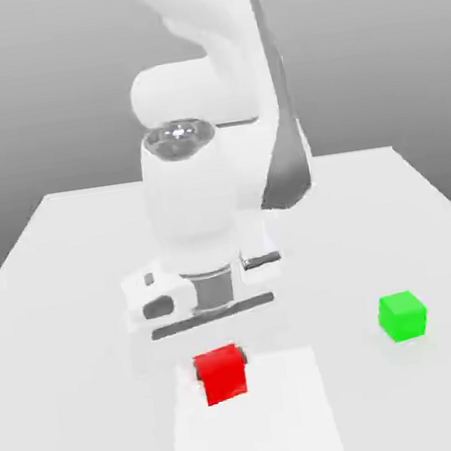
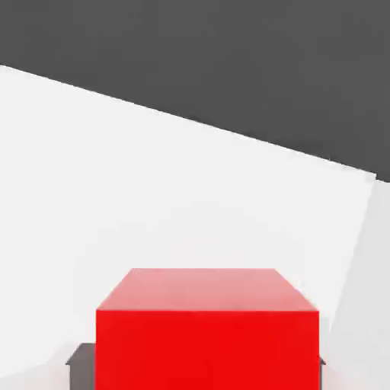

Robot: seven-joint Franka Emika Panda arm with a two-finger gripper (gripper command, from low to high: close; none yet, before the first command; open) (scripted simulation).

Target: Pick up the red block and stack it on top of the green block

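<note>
- The tool (image 1: 220, 364) hangs low under the white Panda arm (image 1: 206, 202), and its fingertips are mostly hidden behind the red block (image 1: 221, 373); small dark slivers show at either side of the cube in the exterior view.
- In the hand view the red block (image 2: 206, 335) is cut off by the picture's edge, and a dark grey finger pad (image 2: 81, 358) peeks out beside it, with a thinner sliver at the opposite side.
- From those slivers the tool appears closed onto the red block, with each finger against one side face; the pictures do not settle whether the cube rests on the counter (image 1: 67, 292) or sits just above it.
- The red block is a small, plain, matte, bright-red cube with no markings; its top face reads slightly paler than its front face in the hand view.
- It lies near the front of the white counter, directly under the arm's wrist.
- The green block (image 1: 402, 315) is a matte bright-green cube of about the same size, standing free on the counter, well apart from the red one, towards the exterior view's right.
- The exterior view gives both cubes and the arm's bulk; the hand view gives the red cube's top face close up, the pale counter (image 2: 152, 198) behind it and a dark background beyond.
</note>
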